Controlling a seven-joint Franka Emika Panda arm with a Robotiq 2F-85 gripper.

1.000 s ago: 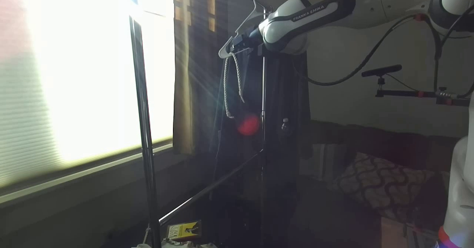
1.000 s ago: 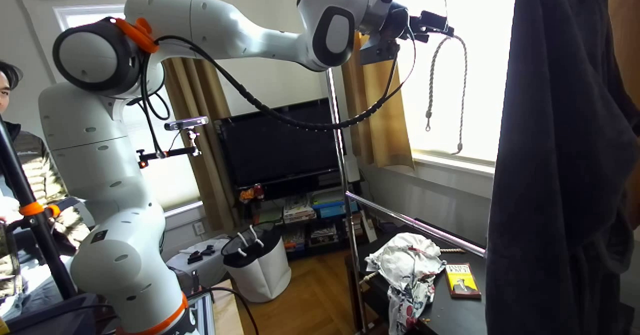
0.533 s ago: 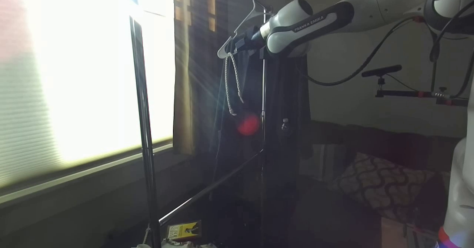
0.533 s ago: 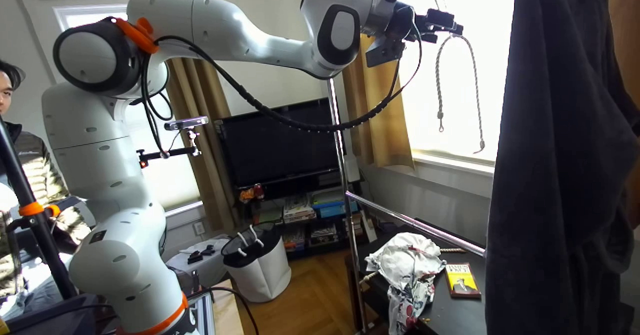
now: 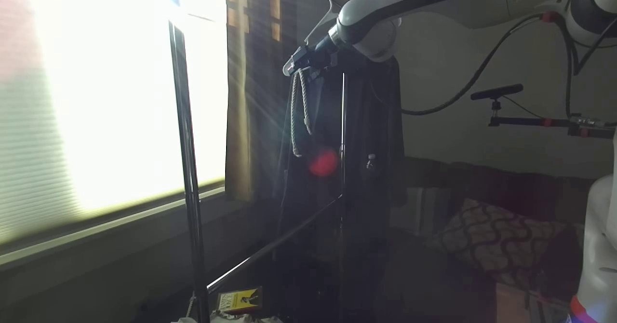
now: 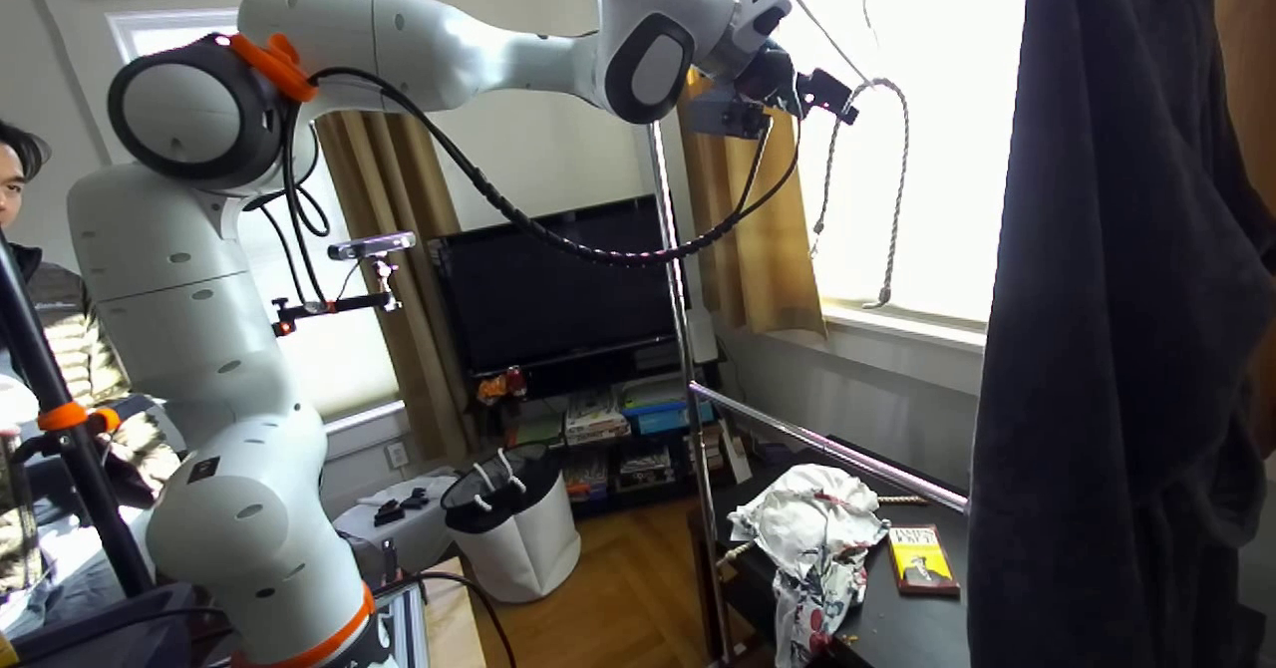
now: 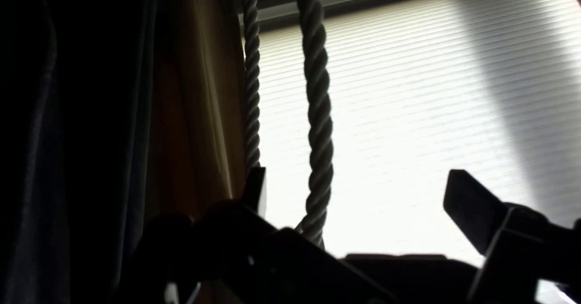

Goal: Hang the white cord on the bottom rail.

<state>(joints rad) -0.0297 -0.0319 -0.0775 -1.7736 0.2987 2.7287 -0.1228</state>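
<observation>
"Quick, the white cord?"
"One. Its two strands hung from the lower end of one hanger, well above the one bottom rail."
"And the fingers?"
"Two, spread wide. In the wrist view one strand showed in the gap, the second ran partly behind a tip."
"And the counter?"
"One bunched cloth reached the near edge; one book lay just beside it."

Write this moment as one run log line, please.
Claw: open, near white cord | cord: hangs at hanger, higher than bottom rail | placing on rail: not yet done
</observation>
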